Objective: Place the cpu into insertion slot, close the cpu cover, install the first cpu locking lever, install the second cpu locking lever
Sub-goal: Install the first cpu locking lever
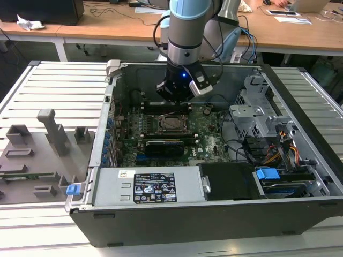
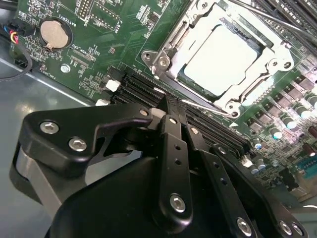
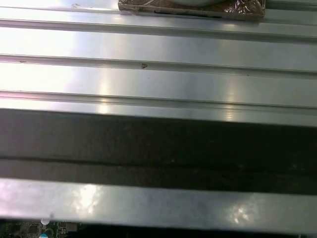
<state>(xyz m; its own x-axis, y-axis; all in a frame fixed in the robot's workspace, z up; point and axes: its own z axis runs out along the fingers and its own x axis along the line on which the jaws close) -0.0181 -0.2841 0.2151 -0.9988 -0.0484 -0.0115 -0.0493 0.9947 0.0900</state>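
In the exterior view, the gripper [image 1: 175,101] hangs inside the open computer case [image 1: 300,176], just above the green motherboard [image 1: 206,140], at about twelve o'clock from the insertion slot [image 1: 172,123]. The cpu [image 1: 172,123] lies as a pale square in that slot, with the cpu cover [image 1: 172,115] down around it.

In the second wrist view, the fingers [image 2: 171,141] are pressed together with nothing between them, tips beside a thin locking lever [image 2: 205,105] that runs along the socket's near edge. The cpu [image 2: 225,52] sits flat inside the silvery cpu cover [image 2: 171,62], at about one o'clock from the fingertips. The memory slots [image 2: 148,91] lie right beside the tips; I judge that a sideways slip could scrape them, or let the springy lever jump free.

In the first wrist view, ribbed metal table slats [image 3: 158,79] and the dark case wall [image 3: 158,144] show, too near to warn of a snag.
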